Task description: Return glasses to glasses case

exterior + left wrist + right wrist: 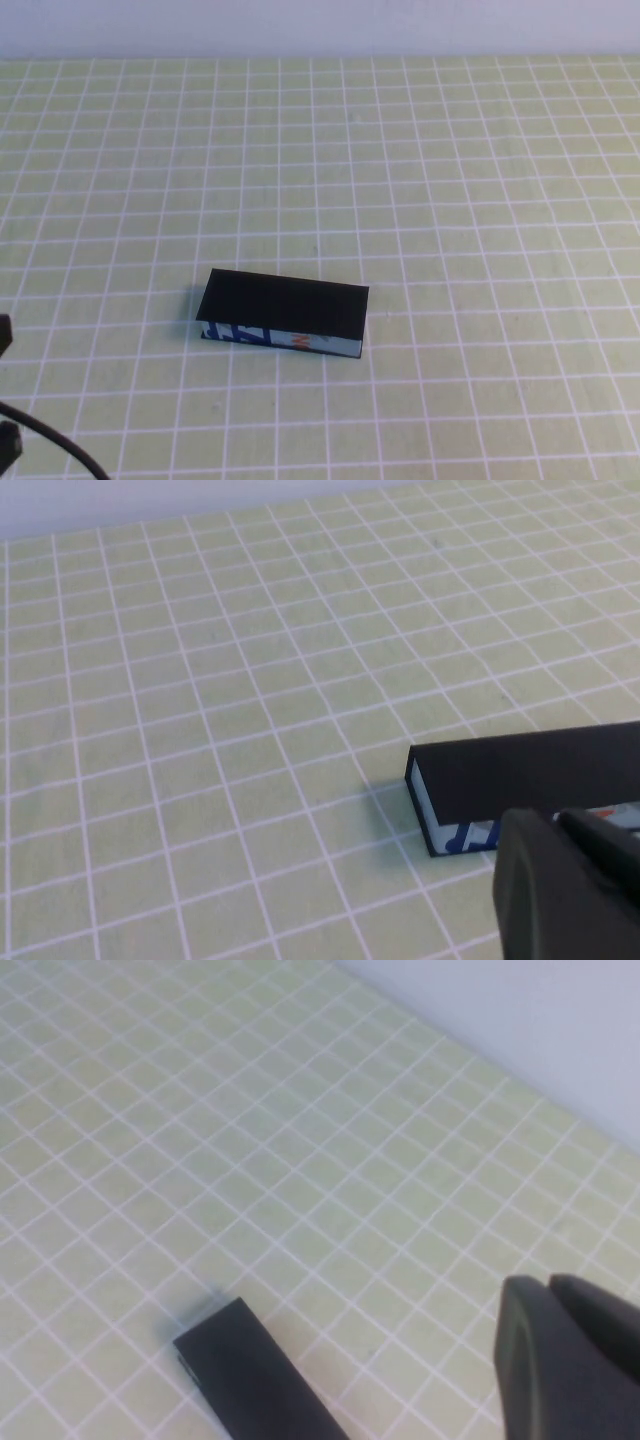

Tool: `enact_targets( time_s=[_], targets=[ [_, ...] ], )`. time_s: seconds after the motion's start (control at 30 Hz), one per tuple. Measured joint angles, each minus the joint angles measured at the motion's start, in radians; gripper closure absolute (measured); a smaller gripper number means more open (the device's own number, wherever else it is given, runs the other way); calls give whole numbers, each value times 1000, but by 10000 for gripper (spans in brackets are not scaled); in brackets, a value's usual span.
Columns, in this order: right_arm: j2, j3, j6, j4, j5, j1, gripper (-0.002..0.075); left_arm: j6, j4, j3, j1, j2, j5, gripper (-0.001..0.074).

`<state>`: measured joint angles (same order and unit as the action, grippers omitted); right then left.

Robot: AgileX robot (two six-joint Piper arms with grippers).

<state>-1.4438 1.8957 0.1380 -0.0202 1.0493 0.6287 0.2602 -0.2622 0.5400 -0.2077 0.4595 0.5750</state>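
Observation:
The glasses case (285,305) lies closed on the gridded green mat, a little left of centre, its black lid down and its light front edge with blue and orange print facing me. The glasses are out of view. My left gripper (553,820) hovers high up, off to the left of the case, fingers pressed together and holding nothing. My right gripper (547,1282) hangs well off to the side of the case (250,1375), shut and empty. Neither gripper's fingers show in the high view.
Green mat with a white grid (450,200) covers the table up to a pale wall (320,25) at the back. Dark parts of the left arm and a cable (50,445) sit at the near-left corner.

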Motion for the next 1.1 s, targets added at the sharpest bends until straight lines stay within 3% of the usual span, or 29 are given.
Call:
enact_targets(
  time_s=[0.13, 0.37, 0.6, 0.8, 1.1],
  targets=[
    [155, -205, 11, 30, -84, 0, 743, 0, -1, -56, 0, -7, -26, 738],
    [503, -726, 97, 63, -332, 0, 743, 0, -20, -81, 0, -7, -79, 738],
    [883, -1164, 100, 14, -491, 0, 743, 0, -30, -81, 0, -7, -88, 738],
    [1139, -1399, 100, -52, -515, 0, 743, 0, -92, -81, 0, -7, -88, 738],
    [1346, -1536, 100, -58, -417, 0, 743, 0, -106, -81, 0, -7, -88, 738]
  ],
)
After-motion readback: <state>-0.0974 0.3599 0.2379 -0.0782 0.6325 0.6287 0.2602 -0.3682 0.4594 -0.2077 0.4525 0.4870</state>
